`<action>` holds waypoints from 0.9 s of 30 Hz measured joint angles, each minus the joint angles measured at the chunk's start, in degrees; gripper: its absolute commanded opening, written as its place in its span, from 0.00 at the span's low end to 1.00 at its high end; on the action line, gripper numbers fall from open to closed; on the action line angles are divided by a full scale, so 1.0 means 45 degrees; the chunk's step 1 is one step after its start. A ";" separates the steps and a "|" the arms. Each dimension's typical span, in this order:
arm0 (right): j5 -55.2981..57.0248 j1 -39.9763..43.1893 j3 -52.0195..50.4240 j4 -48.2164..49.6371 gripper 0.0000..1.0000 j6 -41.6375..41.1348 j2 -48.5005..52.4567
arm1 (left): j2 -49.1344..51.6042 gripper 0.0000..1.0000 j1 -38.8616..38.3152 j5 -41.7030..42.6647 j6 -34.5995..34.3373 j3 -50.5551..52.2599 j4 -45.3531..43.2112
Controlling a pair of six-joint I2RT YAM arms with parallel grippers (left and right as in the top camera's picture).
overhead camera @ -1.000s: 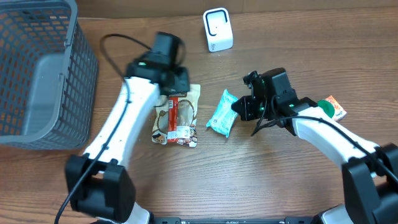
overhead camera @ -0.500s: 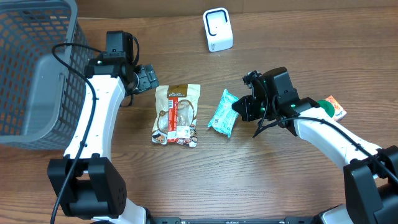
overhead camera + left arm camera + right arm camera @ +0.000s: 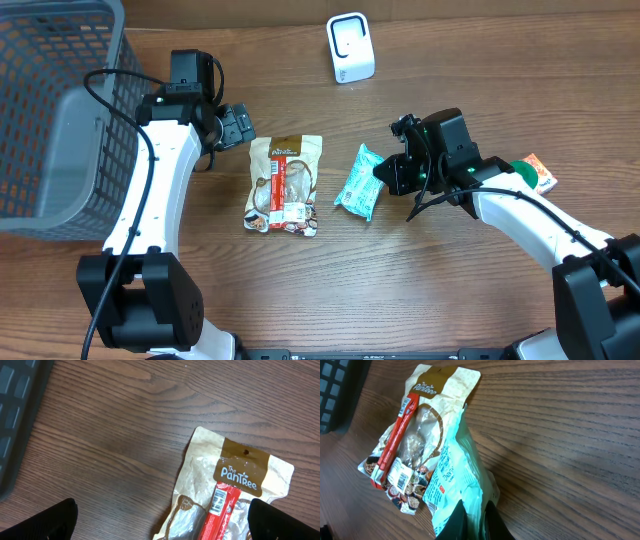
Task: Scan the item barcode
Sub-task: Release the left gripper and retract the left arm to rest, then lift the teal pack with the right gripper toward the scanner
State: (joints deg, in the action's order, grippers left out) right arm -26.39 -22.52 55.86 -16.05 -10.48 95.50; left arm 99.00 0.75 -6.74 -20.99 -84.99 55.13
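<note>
Back from the snack bag [image 3: 285,185], the left gripper [image 3: 240,125] has swung away toward the basket [image 3: 135,100], its jaws spread wide and empty. The bag lies flat mid-table with the teal packet [image 3: 357,182] just beside it. The right gripper [image 3: 383,176] is clamped on that packet's edge. Farther back stands the white scanner [image 3: 350,47].
</note>
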 measured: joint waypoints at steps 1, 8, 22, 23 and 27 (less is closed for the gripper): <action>0.0000 0.0000 0.0000 0.0005 0.04 0.0000 0.0000 | 0.0000 1.00 0.0000 0.0000 0.0000 0.0000 -0.0005; 0.0000 -0.0005 0.0000 -0.0107 0.03 0.0005 0.0000 | 0.0000 1.00 0.0000 0.0000 0.0000 0.0000 0.0000; 0.0296 -0.0005 0.4129 -0.4789 0.03 0.2574 0.0000 | 0.0000 1.00 0.0000 0.0000 0.0000 0.0000 0.0005; 0.0471 -0.0005 0.4595 -0.5013 0.03 0.2885 0.0000 | 0.0000 1.00 0.0000 0.0000 0.0000 0.0000 -0.0005; 0.1603 0.0000 0.6373 -0.5333 0.04 0.4031 0.0000 | 0.0000 1.00 0.0000 0.0000 0.0000 0.0000 0.0000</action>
State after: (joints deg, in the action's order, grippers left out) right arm -19.18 -22.52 84.53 -40.05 7.66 95.50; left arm 99.00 0.75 -6.74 -20.99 -84.99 55.13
